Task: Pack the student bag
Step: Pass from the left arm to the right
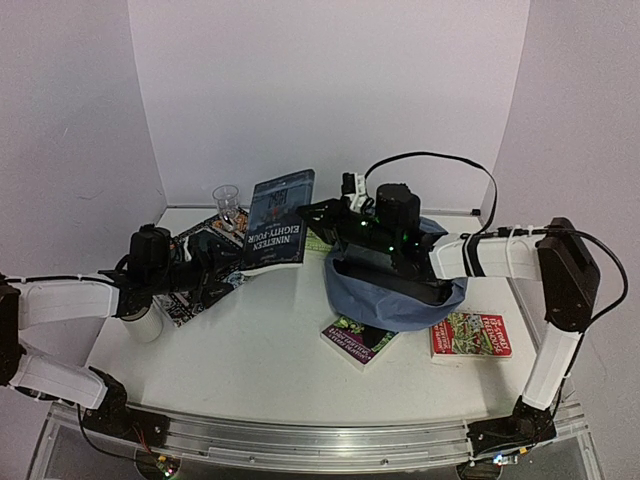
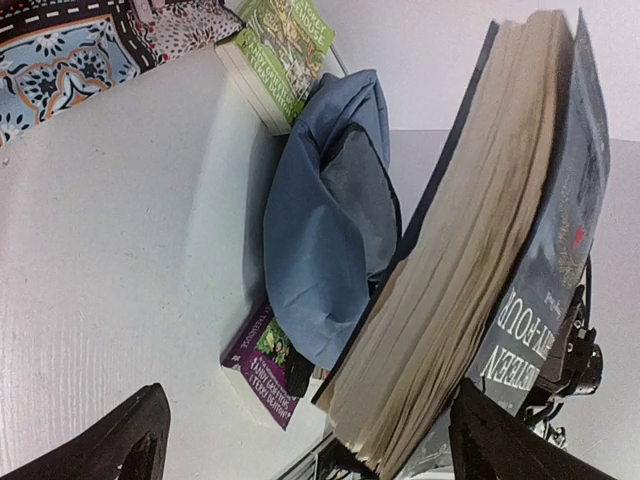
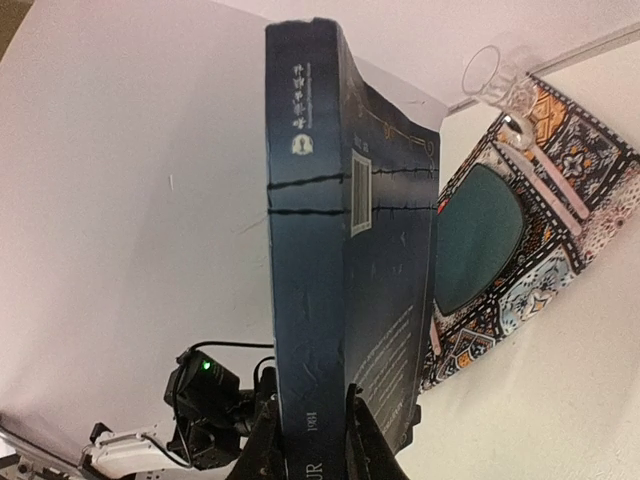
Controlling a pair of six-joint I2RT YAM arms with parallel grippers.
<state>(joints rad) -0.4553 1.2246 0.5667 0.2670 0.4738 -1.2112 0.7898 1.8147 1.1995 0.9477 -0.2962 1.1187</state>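
Navy book point(image 3: 310, 250), upright, pinched at spine by right claw point(image 3: 311, 408); left claw point(image 2: 305, 400) spread; bag point(image 1: 392, 302) right, on counter point(image 1: 250, 345).

White table point(image 1: 250, 345).
- Blue book point(image 1: 281, 220), "Nineteen Eighty-Four" on cover: raised over far left of table, stands on end, leans, page edges yellowed.
- Patterned placemat point(image 3: 480, 240) flat at far left, dark green plate on it.
- Clear glass point(image 1: 227, 204) upright at its far corner.
- Green book point(image 2: 285, 45) flat, near patterned placemat.
- Purple book point(image 1: 358, 340) flat, mid-table.
- Red-green book point(image 1: 471, 335) flat at right.
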